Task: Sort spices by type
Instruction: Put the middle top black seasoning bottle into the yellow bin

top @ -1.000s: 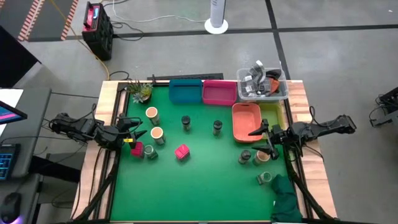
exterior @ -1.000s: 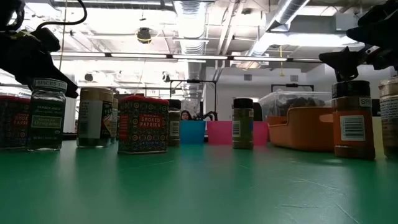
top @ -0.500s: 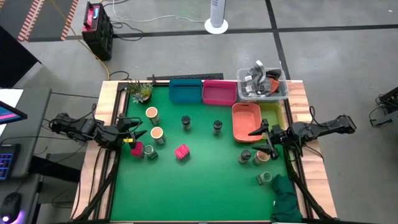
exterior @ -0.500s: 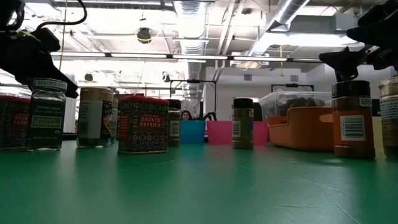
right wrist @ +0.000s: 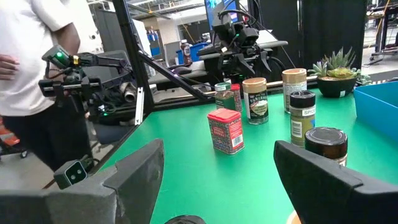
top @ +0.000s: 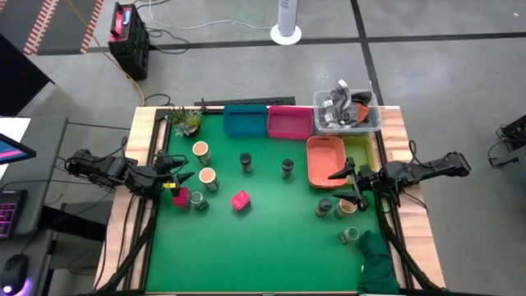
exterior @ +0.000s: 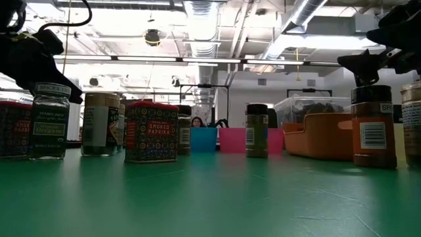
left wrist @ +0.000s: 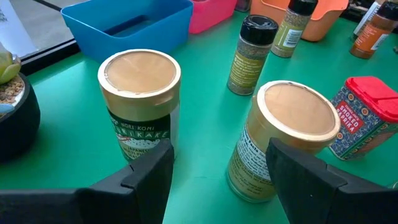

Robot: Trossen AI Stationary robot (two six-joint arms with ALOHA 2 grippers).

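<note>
The spices stand upright on the green mat. Two tan-topped jars (top: 200,150) (top: 206,177) and two dark-lidded jars (top: 245,161) (top: 287,168) stand mid-table. One pink-red tin (top: 240,201) stands alone; another (top: 181,196) stands beside a small jar (top: 200,201). Three more jars stand on the right (top: 324,207) (top: 346,208) (top: 351,237). My left gripper (top: 177,175) hovers open at the mat's left edge, facing the tan-topped jars (left wrist: 140,93) (left wrist: 289,137). My right gripper (top: 345,185) hovers open by the orange bin (top: 325,160), above the right-hand jars.
Blue (top: 245,120) and pink (top: 289,122) bins line the far edge, next to a clear tub of metal parts (top: 347,111). A yellow-green bin (top: 363,152) sits right of the orange one. A potted plant (top: 186,121) is far left; a green cloth (top: 378,263) lies near right. A person (right wrist: 37,74) stands beyond the table.
</note>
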